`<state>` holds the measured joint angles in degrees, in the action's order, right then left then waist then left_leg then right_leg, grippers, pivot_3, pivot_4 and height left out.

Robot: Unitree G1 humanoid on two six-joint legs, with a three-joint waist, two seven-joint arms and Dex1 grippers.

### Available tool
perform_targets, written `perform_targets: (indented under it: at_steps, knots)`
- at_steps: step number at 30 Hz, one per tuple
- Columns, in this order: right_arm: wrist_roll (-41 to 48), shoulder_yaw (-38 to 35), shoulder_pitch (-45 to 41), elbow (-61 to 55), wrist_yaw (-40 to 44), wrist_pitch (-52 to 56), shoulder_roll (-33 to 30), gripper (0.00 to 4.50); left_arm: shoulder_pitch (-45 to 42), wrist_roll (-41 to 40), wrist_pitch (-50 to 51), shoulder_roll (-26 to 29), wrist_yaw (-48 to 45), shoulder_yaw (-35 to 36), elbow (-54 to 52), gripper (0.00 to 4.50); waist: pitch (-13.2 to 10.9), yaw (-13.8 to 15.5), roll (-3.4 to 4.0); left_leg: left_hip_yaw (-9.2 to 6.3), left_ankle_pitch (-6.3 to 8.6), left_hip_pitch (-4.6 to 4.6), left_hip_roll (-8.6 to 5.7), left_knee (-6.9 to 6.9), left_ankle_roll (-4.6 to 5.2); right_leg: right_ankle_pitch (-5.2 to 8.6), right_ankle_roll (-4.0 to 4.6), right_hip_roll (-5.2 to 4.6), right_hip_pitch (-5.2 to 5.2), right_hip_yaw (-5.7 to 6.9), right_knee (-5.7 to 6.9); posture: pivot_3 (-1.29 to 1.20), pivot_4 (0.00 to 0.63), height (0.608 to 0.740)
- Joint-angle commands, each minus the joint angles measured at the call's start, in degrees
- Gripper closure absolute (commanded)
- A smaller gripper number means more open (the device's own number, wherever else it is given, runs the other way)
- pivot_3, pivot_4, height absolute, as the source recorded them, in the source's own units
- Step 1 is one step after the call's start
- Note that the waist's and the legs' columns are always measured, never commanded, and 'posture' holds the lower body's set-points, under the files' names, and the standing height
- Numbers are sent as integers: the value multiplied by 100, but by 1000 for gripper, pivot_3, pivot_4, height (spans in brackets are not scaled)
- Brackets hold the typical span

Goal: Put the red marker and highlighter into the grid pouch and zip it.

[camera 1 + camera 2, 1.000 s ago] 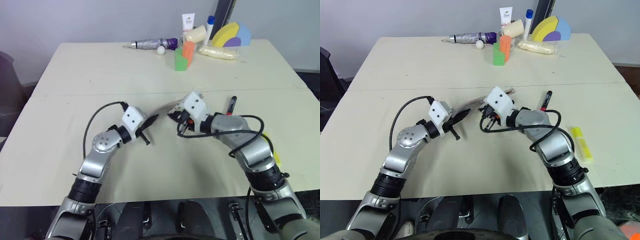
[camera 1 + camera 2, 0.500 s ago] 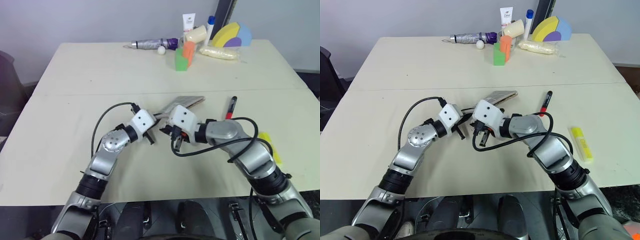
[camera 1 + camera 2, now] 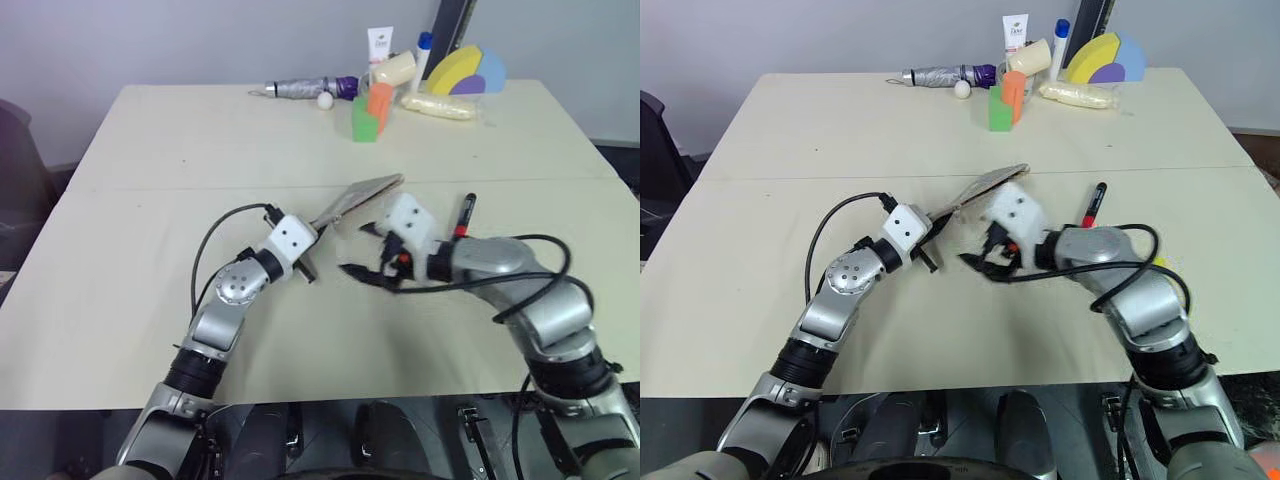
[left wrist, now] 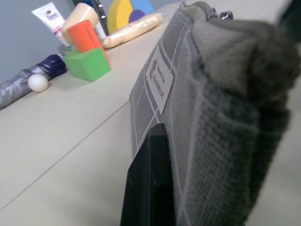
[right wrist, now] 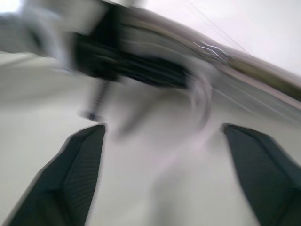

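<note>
- The grid pouch (image 3: 358,197) is lifted off the table (image 3: 150,160), tilted, one end pinched by the left hand (image 3: 308,268), whose fingers are clamped tight on the grey fabric.
- In the left wrist view, one black finger (image 4: 148,188) presses against the pouch's gridded face, just beside its small white label (image 4: 160,80).
- The right hand (image 3: 368,273) hangs just below the pouch's free end, its two black fingers spread wide and holding nothing; the right wrist view shows both fingers (image 5: 70,174) far apart.
- The red marker (image 3: 464,214) lies on the table to the right of the pouch, beyond the right hand, black body end pointing away from the robot.
- The highlighter (image 3: 1159,264) is mostly hidden behind the right arm, right of the pouch; only a sliver of yellow shows.
- Far behind the pouch, at the table's back edge, stand a green block (image 3: 362,119) and an orange block (image 3: 378,100), a folded umbrella (image 3: 305,88), a small white ball (image 3: 323,99) and a white tube (image 3: 379,46).
</note>
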<state>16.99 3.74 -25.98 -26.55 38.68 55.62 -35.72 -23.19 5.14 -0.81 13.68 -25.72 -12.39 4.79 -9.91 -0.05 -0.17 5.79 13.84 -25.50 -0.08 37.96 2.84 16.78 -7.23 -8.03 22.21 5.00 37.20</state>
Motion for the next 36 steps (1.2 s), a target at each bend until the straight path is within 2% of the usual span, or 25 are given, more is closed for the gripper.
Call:
perform_targets:
  at_steps: [1, 6, 15, 18, 20, 23, 24, 29, 33, 36]
  knots:
    - [-299, -1045, 51, 597, -808, 343, -124, 527, -135, 200, -368, 126, 243, 155, -21, 4500, 0, 34, 0, 1, -2, 0, -1, 0, -3, 0, 0, -2, 1, 0, 0, 0, 150, 740]
    - [-562, -1720, -58, 1496, -1731, 418, 147, 527, -173, 266, -583, 130, 260, 52, 116, 4500, 0, 54, 2, 3, -8, 0, 0, -5, -15, 0, 1, -1, 5, 0, -1, 0, 150, 740]
    - [-842, -2036, -397, 3165, -2909, -550, 992, 527, -225, 201, -643, -41, 178, -15, 315, 4500, 1, 46, 3, 10, -10, -2, -1, -4, -14, 0, 0, 17, 6, 0, 1, 0, 150, 740]
    - [-722, -2121, -432, 3243, -2936, -682, 1049, 1379, -212, 166, -595, -55, 128, 19, 299, 4500, 1, 61, 3, 12, -11, -2, -1, -4, -13, -1, -1, 20, 3, 0, 1, 0, 150, 740]
    - [-677, -2112, -442, 3188, -2896, -691, 1011, 2331, -194, 14, -477, -91, 83, 115, 250, 4500, 1, 61, 3, 12, -11, -2, -1, -4, -13, 0, -1, 20, 3, 0, 1, 0, 150, 740]
    - [-727, -1900, -430, 3053, -2681, -735, 773, 3956, -183, -252, -272, -88, -69, 232, 166, 4500, 0, 57, 3, 12, -11, -2, 0, -4, -13, -1, -1, 21, 3, 0, 1, 0, 150, 740]
    - [-770, -1745, -402, 2940, -2504, -758, 618, 4173, -181, -306, -235, -48, -150, 237, 133, 4500, 0, 56, 4, 12, -11, -1, 0, -4, -13, -1, -1, 21, 3, 0, 2, 0, 150, 740]
    - [-1006, -907, -101, 2155, -1200, -1571, -569, 4162, -220, -575, -52, 118, -406, 378, 27, 4500, -6, 54, 13, 11, -9, -4, 0, -4, -10, 0, -2, 23, 7, -1, 0, 0, 150, 740]
    - [-892, -845, 177, 1521, -191, -2362, -1360, 4162, -255, -709, 14, 305, -661, 416, 35, 4500, -7, 66, 10, 10, -8, -3, 2, -3, -8, 0, -2, 25, 4, -1, -3, 0, 150, 740]
    - [-845, -793, 326, 1178, 343, -2686, -1715, 4162, -278, -783, 6, 396, -828, 406, 54, 4500, -8, 72, 8, 10, -8, -3, 2, -1, -9, 0, -3, 25, 2, -1, -3, 0, 150, 740]
